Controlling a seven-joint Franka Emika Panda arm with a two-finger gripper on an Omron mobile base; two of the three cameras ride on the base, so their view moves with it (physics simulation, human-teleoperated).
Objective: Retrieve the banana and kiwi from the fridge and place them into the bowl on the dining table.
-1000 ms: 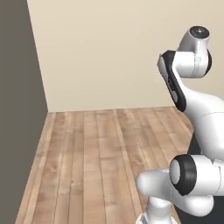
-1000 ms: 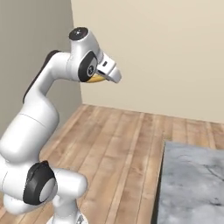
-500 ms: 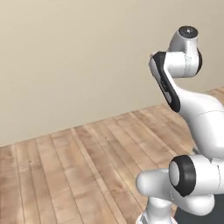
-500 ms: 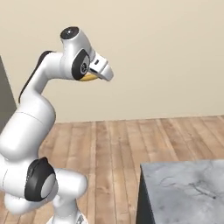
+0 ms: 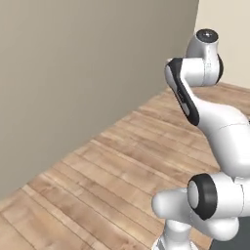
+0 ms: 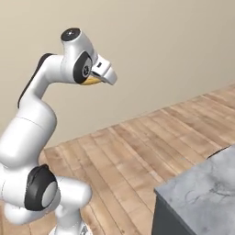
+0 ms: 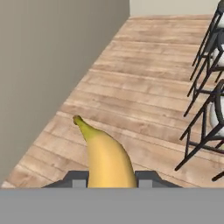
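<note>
banana (image 7: pixel 107 157) lower end cut off at bottom of hand view, so grip contact not visible. In right base view just a yellow sliver (image 6: pixel 92 81) under the hand (image 6: pixel 103 73) (fingertips hidden). Marble counter (image 6: pixel 202 183) cropped by right and bottom edges. Stools (image 7: pixel 205 100) cut off at right edge of hand view, seats mostly out of frame.

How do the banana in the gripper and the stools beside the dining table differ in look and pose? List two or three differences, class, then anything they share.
The banana is smooth, curved and yellow; the stools are thin dark frames with pale seats. The banana is held off the floor in the gripper, pointing forward; the stools stand on the wooden floor. The banana is one solid piece; the stools are open frames. Both show in the hand view.
</note>
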